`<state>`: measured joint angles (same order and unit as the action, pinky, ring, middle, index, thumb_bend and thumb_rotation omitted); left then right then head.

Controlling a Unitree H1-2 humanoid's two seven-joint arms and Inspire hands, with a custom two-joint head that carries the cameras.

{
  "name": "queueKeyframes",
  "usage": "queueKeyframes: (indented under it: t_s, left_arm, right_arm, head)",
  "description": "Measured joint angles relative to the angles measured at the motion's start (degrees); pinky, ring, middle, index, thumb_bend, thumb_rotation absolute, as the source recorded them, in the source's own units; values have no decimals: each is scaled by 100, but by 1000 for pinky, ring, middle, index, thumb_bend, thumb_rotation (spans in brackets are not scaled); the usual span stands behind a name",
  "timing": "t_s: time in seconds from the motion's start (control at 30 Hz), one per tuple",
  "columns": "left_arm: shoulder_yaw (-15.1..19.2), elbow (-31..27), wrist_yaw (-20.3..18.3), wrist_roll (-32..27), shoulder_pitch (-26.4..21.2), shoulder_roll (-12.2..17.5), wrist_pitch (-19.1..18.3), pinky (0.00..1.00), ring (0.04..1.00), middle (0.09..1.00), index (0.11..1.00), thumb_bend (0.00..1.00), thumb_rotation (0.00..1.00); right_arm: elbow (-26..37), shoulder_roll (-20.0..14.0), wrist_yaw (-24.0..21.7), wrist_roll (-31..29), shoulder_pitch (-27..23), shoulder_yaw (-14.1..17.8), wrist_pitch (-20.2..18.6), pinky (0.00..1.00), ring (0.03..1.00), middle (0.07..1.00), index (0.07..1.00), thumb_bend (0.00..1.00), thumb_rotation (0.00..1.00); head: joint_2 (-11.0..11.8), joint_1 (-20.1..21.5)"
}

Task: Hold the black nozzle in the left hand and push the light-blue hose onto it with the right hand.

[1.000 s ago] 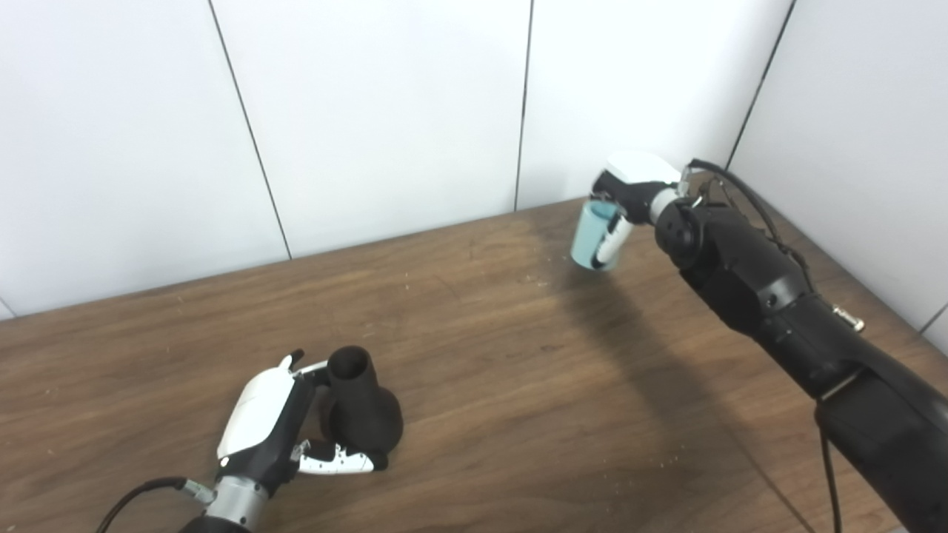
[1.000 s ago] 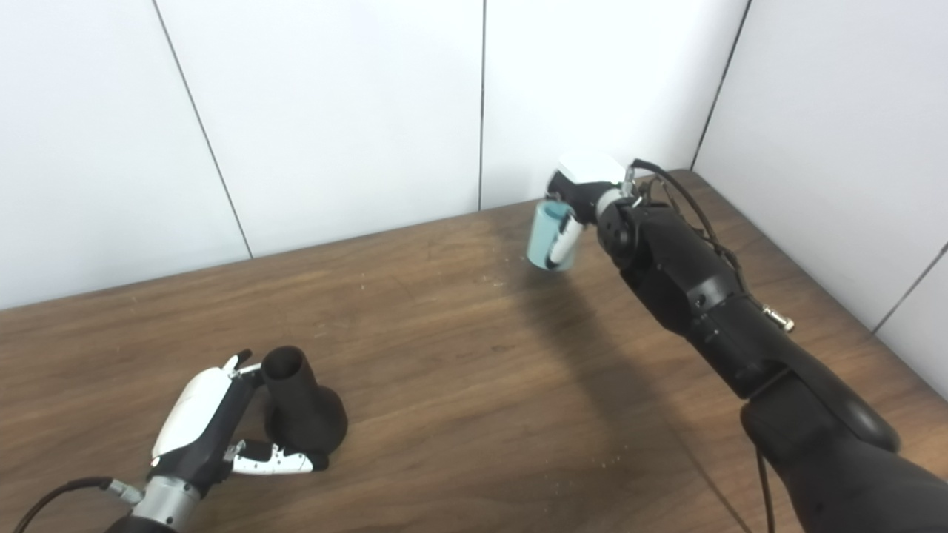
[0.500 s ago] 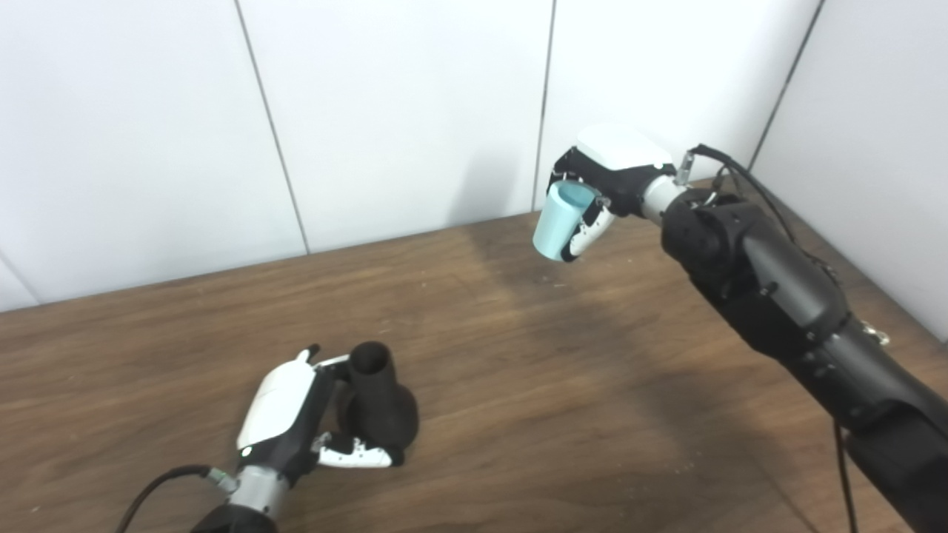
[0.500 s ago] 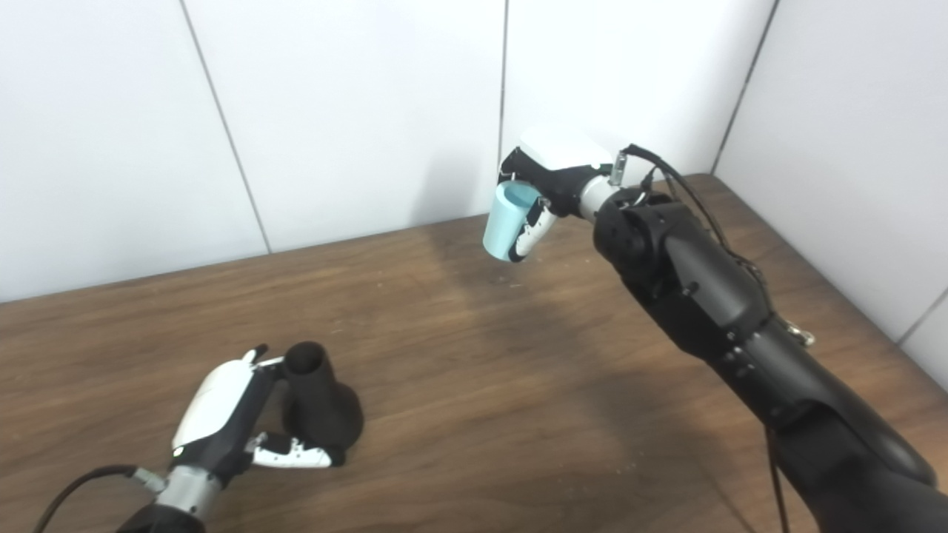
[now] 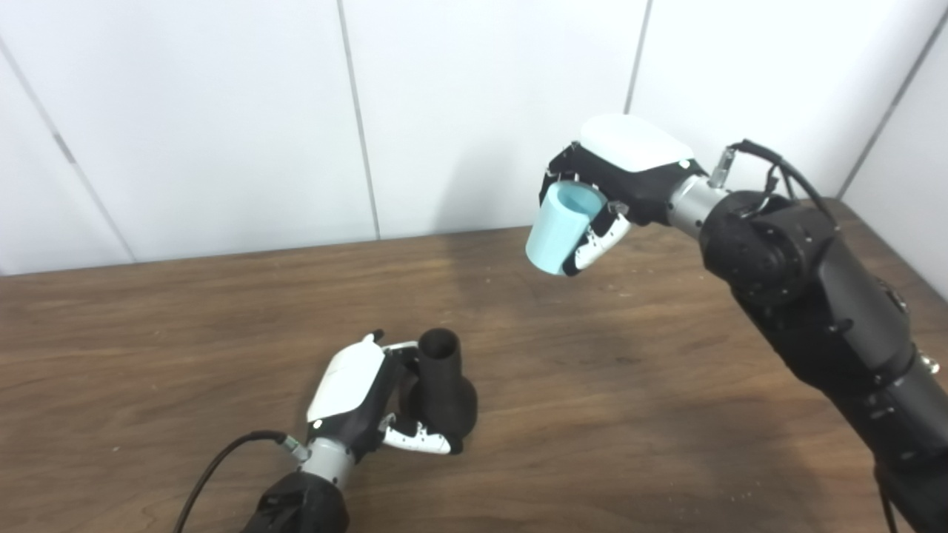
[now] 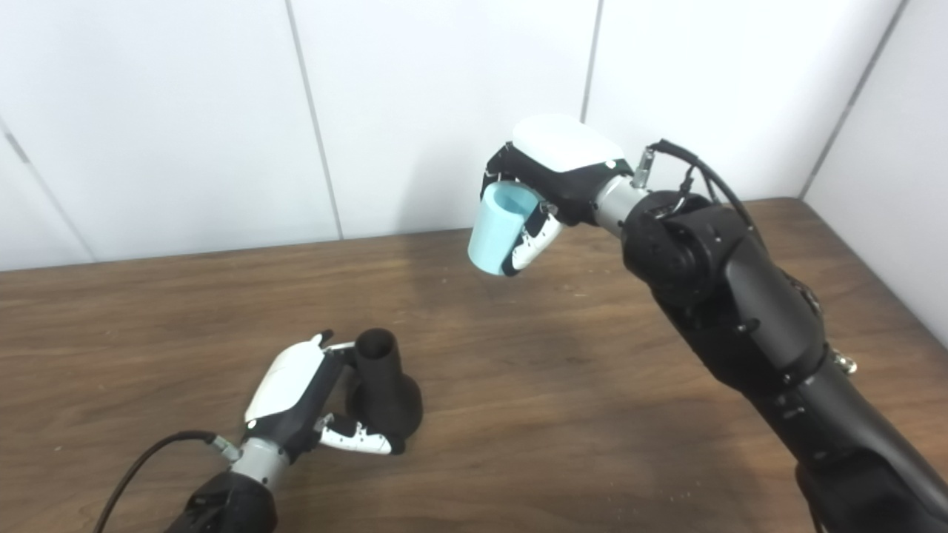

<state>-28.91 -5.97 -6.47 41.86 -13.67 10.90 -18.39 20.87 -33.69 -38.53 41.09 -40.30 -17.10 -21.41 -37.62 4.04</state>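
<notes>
The surface (image 5: 185, 311) looks like dark brown wood with a visible grain and a dull sheen. The black nozzle (image 5: 441, 385) is matt, faintly rough. The light-blue hose (image 5: 557, 229) looks like smooth matt plastic. Each robot hand wears a glossy white shell.

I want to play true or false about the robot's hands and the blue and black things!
1. The right hand holds the light-blue hose up in the air. True.
2. The hose is already pushed onto the black nozzle. False: they are far apart.
3. The left hand grips the nozzle on the wooden table. True.
4. The nozzle's narrow end points down. False: its narrow open end points up.
</notes>
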Motion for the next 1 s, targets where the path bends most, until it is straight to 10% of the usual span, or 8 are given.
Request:
queueKeyframes:
  t_s: [1.0]
  left_arm:
    - [-64,73,-64,253,-79,-389,-409,1000,807,497,481,524,0]
  right_arm:
    - [251,256,-1002,-539,-602,-360,942,299,444,488,491,500,0]
  head:
    - [-334,-624]
